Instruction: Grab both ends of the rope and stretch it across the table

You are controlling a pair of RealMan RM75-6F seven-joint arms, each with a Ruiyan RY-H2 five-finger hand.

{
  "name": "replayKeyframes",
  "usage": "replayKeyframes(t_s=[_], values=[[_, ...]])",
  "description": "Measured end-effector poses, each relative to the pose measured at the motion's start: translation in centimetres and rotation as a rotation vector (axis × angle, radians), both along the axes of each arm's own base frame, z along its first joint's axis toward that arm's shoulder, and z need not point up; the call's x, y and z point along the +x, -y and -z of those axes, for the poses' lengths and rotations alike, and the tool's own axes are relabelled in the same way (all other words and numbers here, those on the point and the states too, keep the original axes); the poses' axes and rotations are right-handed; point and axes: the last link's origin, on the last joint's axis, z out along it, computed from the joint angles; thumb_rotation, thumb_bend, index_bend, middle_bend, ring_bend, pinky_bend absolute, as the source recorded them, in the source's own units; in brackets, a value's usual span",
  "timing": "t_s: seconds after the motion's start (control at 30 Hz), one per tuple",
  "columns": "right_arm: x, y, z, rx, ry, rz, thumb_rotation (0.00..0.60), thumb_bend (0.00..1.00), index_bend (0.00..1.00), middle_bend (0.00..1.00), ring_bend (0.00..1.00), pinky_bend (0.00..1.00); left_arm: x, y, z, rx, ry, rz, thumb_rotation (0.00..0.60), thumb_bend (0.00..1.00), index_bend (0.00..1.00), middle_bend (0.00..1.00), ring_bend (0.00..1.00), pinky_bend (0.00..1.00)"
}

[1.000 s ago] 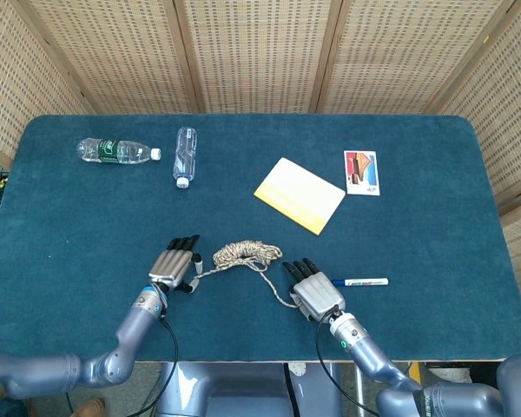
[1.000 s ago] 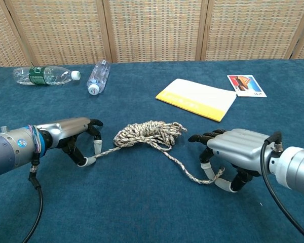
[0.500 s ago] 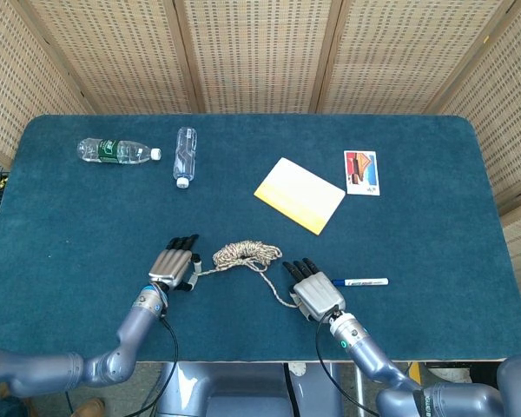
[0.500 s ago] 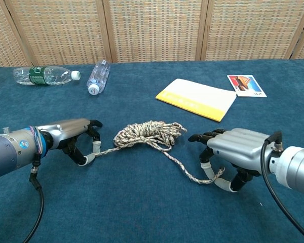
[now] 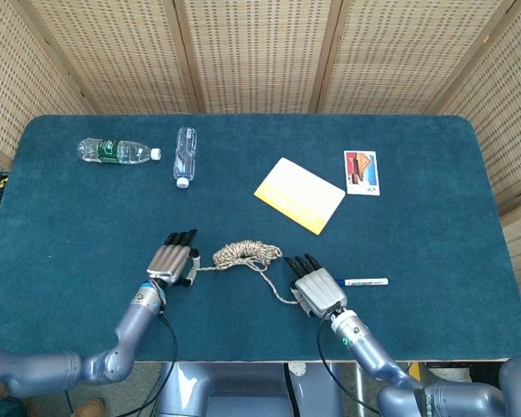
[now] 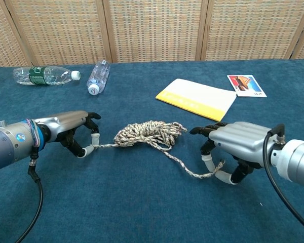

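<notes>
The rope (image 6: 148,133) was seen lying in a loose coil on the near middle of the blue table (image 5: 434,261), between the two hands. From the coil's left side one strand was run out straight to the left hand (image 6: 73,130), where the white-tipped end was pinched between the fingertips (image 6: 95,137). From the coil's right side a second strand was trailed toward the near right and was curved up to the right hand (image 6: 238,147), where that end was gripped under the curled fingers (image 6: 207,161). Both hands were held low at the table surface, the left one to the left of the coil and the right one to its near right, with most of the rope bunched between them.

Just right of the right hand a white marker pen (image 5: 365,282) was laid flat. Farther back, right of centre, a yellow and white booklet (image 5: 300,195) was placed, with a small picture card (image 5: 361,172) to its right. At the far left two clear plastic bottles were laid on their sides: a green-labelled bottle (image 5: 117,151) nearest the left edge and a plain bottle (image 5: 185,155) to its right. Woven wicker screens (image 5: 260,52) were stood behind the table.
</notes>
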Motion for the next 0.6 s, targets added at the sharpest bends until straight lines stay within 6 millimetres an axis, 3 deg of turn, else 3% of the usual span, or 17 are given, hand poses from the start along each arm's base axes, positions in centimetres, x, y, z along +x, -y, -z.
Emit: replayKeyframes(t_s=[0.3, 0.6], values=[[-0.7, 1.4, -2.5, -0.086, 0.019, 0.008, 0.600, 0.44, 0.65, 0.00, 0.00, 0.00, -0.6, -1.4, -3.1, 0.090, -0.015, 0.020, 0.600, 0.50, 0.64, 0.00, 0.00, 0.00], [-3.2, 3.2, -6.4, -0.200, -0.008, 0.052, 0.600, 0.44, 0.65, 0.00, 0.00, 0.00, -2.8, -2.9, -7.8, 0.180, -0.037, -0.006, 0.600, 0.50, 0.64, 0.00, 0.00, 0.00]])
